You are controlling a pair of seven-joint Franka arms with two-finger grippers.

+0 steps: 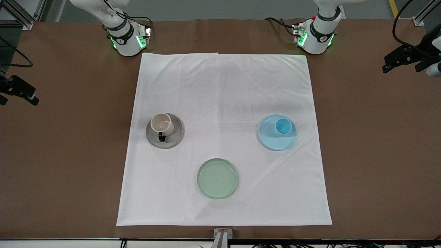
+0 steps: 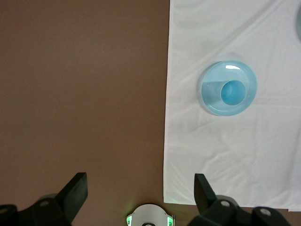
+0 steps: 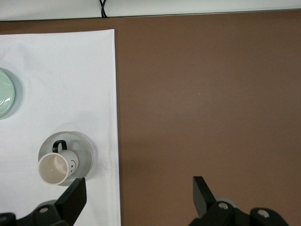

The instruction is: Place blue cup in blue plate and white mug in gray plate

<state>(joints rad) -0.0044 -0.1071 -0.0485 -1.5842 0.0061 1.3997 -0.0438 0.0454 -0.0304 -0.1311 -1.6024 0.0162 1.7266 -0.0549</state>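
On the brown tabletop (image 1: 379, 155) a white cloth (image 1: 224, 103) lies spread flat, its corners square and one end close to the arm bases. Bare tabletop borders the cloth on every side, widest toward each arm's end.

Three plates of equal size rest on the cloth, well apart. The gray plate (image 1: 174, 139) sits toward the right arm's end. The blue plate (image 1: 272, 143) sits toward the left arm's end. The green plate (image 1: 217, 178) lies between them, nearer to the front camera, and carries nothing.

The white mug (image 1: 162, 124) stands upright on the gray plate, mouth up, its black handle pointing toward the front camera. The blue cup (image 1: 283, 127) stands upright on the blue plate, off-centre, toward the rim that faces the arm bases.

The left claw (image 1: 401, 60) hangs over bare tabletop off the cloth at the left arm's end, fingers spread, holding nothing. The right claw (image 1: 19, 90) hangs over bare tabletop at the right arm's end, fingers likewise spread and empty.

The front view shows all three plates together. The left wrist view shows the blue plate (image 2: 209, 106), the blue cup (image 2: 233, 92) and the left claw (image 2: 140, 190). The right wrist view shows the white mug (image 3: 55, 168), the gray plate (image 3: 84, 153), part of the green plate (image 3: 5, 94), the right claw (image 3: 139, 194), and a smiling face drawn on the mug's side, which the front view hides.
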